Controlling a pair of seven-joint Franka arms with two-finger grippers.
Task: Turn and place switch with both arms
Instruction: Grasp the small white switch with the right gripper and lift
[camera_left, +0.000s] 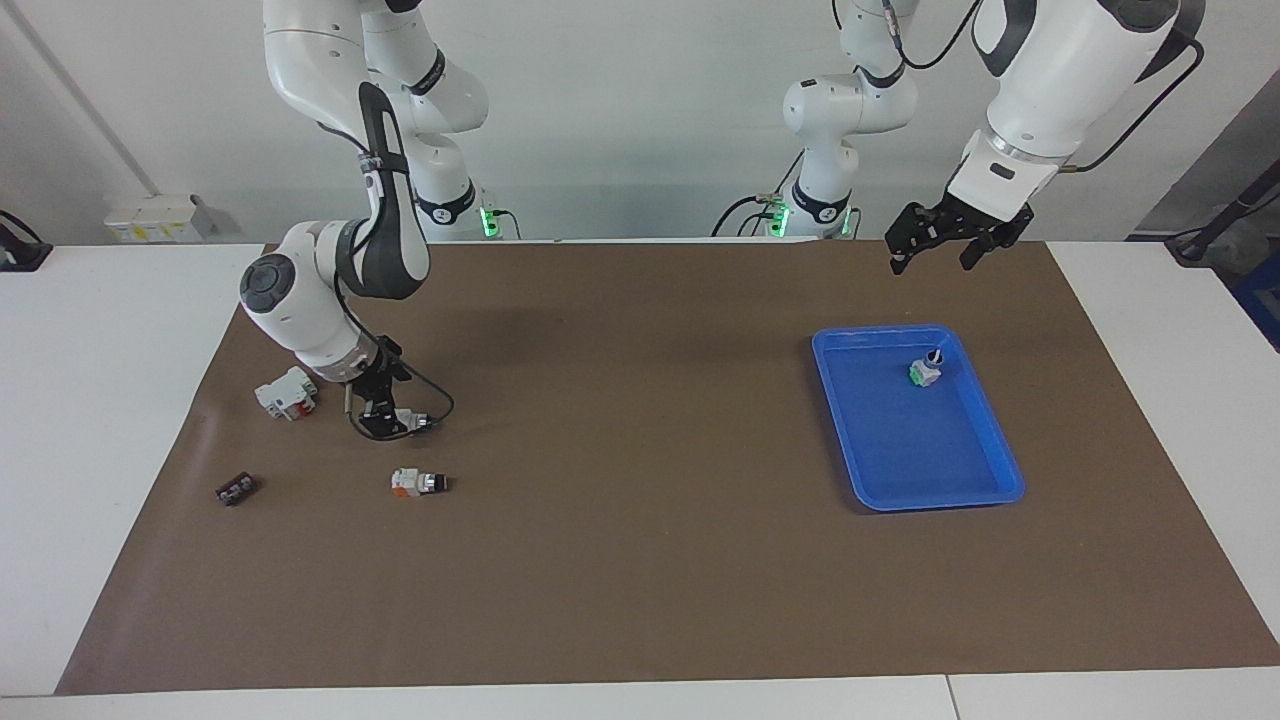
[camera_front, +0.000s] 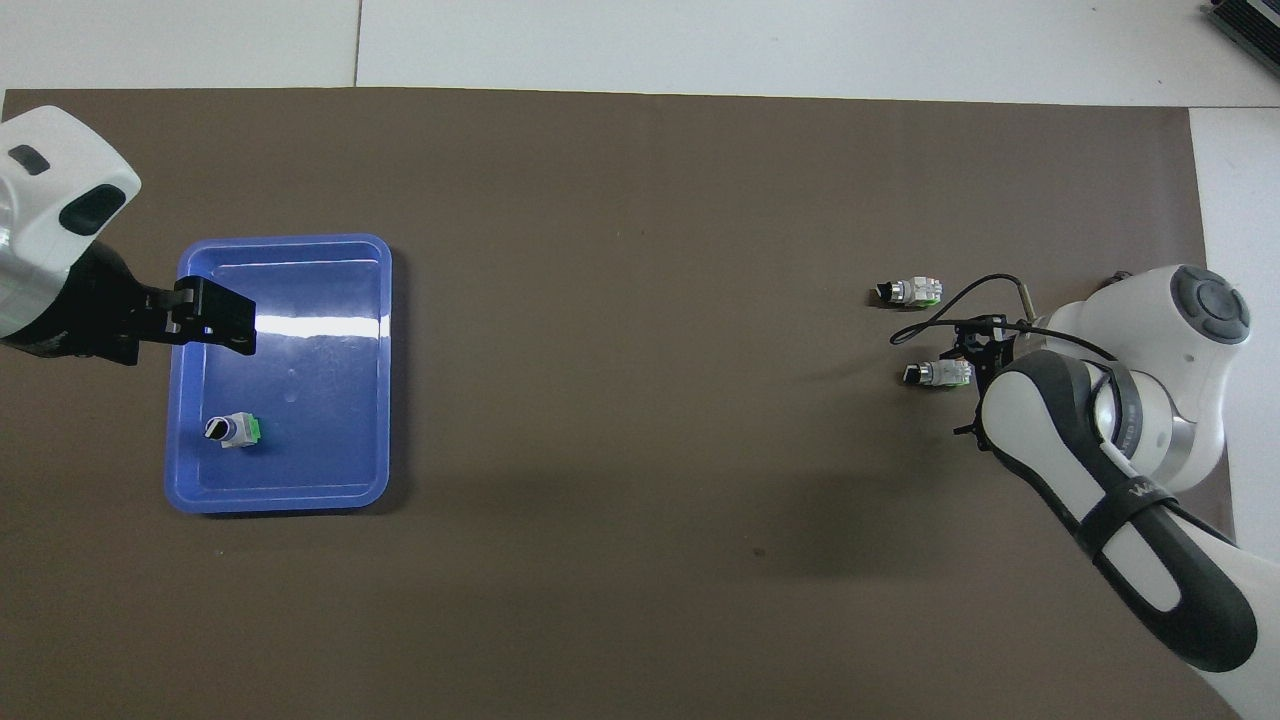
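blue tray at the left arm's end holds one switch; two remain on brown mat. right gripper, open, is down at the nearer switch, not yet gripped. left gripper waits open over the tray. mid-table lies free.
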